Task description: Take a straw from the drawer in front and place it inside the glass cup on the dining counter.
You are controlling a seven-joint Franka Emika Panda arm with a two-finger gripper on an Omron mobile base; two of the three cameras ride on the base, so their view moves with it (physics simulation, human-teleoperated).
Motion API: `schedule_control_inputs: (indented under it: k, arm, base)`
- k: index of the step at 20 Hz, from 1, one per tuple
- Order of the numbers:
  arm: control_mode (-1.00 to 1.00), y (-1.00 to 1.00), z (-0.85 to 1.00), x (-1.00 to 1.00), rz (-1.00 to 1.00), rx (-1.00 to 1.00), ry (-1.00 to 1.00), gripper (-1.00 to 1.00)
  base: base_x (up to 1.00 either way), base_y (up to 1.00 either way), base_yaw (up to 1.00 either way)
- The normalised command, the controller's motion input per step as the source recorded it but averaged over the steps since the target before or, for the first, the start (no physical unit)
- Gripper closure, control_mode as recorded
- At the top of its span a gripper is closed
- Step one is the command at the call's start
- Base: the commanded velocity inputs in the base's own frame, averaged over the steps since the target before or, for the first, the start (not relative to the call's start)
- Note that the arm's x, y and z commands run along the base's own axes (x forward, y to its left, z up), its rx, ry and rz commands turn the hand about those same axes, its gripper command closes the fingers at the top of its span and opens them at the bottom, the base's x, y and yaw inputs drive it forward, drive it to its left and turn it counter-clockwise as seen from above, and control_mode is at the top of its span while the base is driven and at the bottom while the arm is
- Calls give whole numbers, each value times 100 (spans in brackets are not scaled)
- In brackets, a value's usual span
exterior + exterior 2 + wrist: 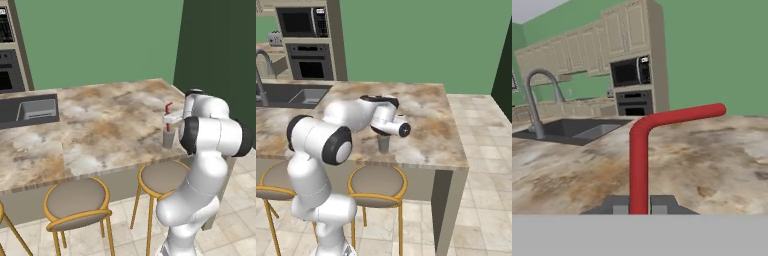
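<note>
My gripper [170, 120] is shut on the straw [168, 111], a red stick with a bent top. It holds the straw upright over the glass cup [169, 138], a small grey tumbler near the right front edge of the dining counter [100, 130]. The straw's lower end reaches the cup's rim; I cannot tell whether it is inside. In the hand view the straw [639, 165] rises between the gripper [638, 209] tips. In the right base view the cup [384, 145] stands under the hand. The drawer is out of view.
A sink [37, 109] with a faucet [534, 100] is set into the counter's left part. Round stools [77, 200] [162, 177] stand along the counter's front. A microwave [301, 22] and an oven [308, 62] sit in the back wall unit.
</note>
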Motion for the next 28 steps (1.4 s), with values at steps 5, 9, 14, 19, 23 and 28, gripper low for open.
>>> schedule_control_inputs:
  k: [5,9,14,19,23,28]
  arm:
    - [-100,-16,-31,35,0,6,0,100]
    - [-100,-5,-22,43,0,3,0,100]
    - [-100,-5,-3,48,0,2,0,100]
    - [-100,-5,-12,23,0,3,0,100]
    - [-100,-4,-29,-7,0,4,0,100]
    - [-100,0,-34,-20,0,2,0,100]
  base:
    - [0,0,0]
    - [0,0,0]
    - [0,0,0]
    - [0,0,0]
    - [0,0,0]
    - [0,0,0]
